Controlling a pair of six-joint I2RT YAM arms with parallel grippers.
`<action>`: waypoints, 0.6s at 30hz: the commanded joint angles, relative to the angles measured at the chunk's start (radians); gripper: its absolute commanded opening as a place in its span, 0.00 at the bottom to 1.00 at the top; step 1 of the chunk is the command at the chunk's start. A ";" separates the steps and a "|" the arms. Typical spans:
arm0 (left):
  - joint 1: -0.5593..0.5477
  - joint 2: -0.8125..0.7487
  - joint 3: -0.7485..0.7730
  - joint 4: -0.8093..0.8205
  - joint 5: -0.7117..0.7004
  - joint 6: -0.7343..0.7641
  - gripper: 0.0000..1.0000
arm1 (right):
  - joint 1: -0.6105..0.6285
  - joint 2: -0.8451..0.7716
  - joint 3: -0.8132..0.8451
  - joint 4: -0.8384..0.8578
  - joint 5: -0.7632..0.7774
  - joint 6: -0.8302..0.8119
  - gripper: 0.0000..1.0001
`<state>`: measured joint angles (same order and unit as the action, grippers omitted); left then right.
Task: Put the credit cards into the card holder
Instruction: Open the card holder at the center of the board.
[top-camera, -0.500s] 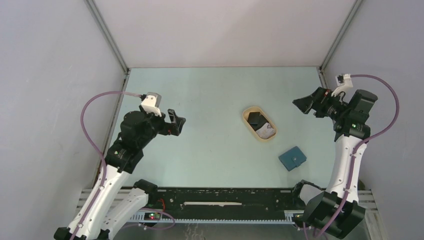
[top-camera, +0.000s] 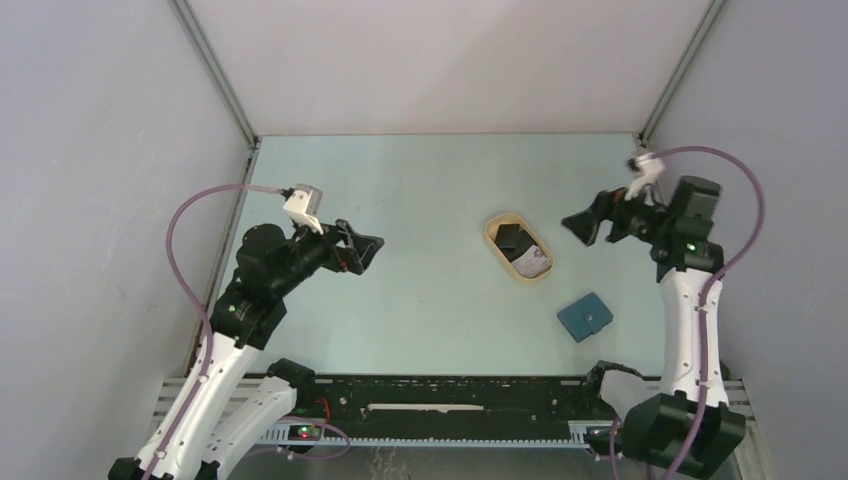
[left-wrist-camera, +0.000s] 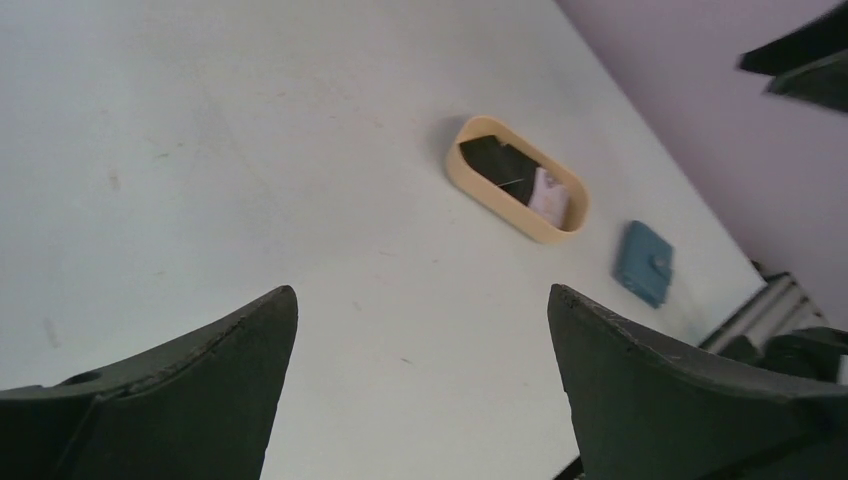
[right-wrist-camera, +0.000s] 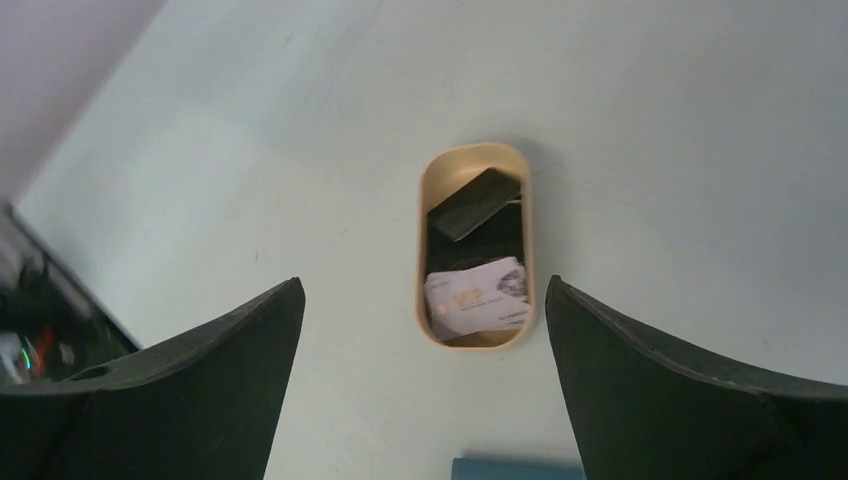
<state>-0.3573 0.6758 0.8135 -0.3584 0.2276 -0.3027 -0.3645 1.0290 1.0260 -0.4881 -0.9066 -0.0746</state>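
Hovering my empty, wide-open right gripper (top-camera: 578, 226) right of the beige oval tray (right-wrist-camera: 421, 260)
Thin dark and whitish credit cards (right-wrist-camera: 480, 297) overlapping inside, risking a double pinch

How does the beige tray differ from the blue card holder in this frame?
The beige tray is oval and open-topped; the card holder is square, teal-blue and folded closed, its tab on top. The tray holds credit cards, two dark and one pale; the card holder shows none. The tray lies farther from the arm bases, the card holder nearer. Both rest on the table, right of centre.
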 joint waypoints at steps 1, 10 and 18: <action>-0.015 -0.017 -0.025 0.061 0.135 -0.096 1.00 | 0.230 -0.005 0.053 -0.260 0.008 -0.524 1.00; -0.180 -0.010 -0.038 -0.076 -0.163 0.056 1.00 | 0.408 0.196 0.051 -0.299 0.188 -0.588 1.00; -0.177 0.012 -0.055 -0.077 -0.155 0.062 1.00 | 0.401 0.285 0.012 -0.232 0.447 -0.534 0.97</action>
<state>-0.5320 0.6811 0.7734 -0.4324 0.0937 -0.2741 0.0410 1.2995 1.0348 -0.7425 -0.6048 -0.6022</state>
